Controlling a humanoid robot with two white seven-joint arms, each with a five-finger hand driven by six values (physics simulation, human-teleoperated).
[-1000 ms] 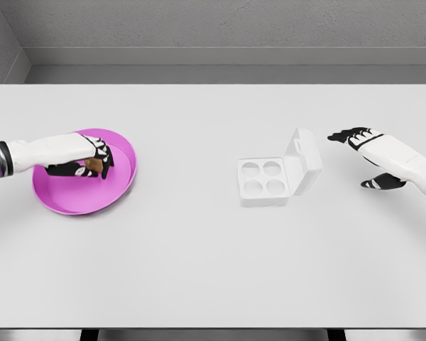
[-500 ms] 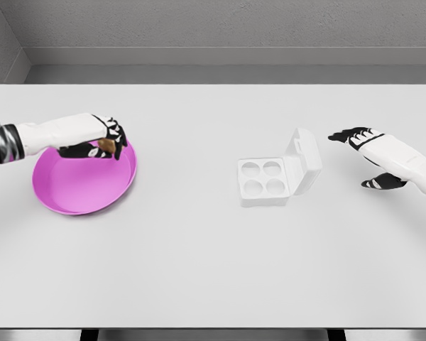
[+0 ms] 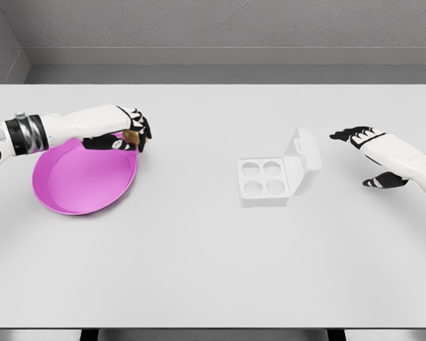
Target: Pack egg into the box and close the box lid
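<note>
Transport is your step now: the left robot hand (image 3: 130,133) is clenched on the brown egg (image 3: 131,137) above the pink bowl's (image 3: 71,192) 2 o'clock rim. Carry it toward 3 o'clock to the open box (image 3: 264,182). Your right robot hand (image 3: 355,135) hovers released.

No text, label or number can be read anywhere (every surface is plain); none on the box (image 3: 270,182).

One egg (image 3: 132,137), one pink bowl (image 3: 78,186), one white box (image 3: 278,172) with four cups, two hands, one table (image 3: 213,270)
</note>
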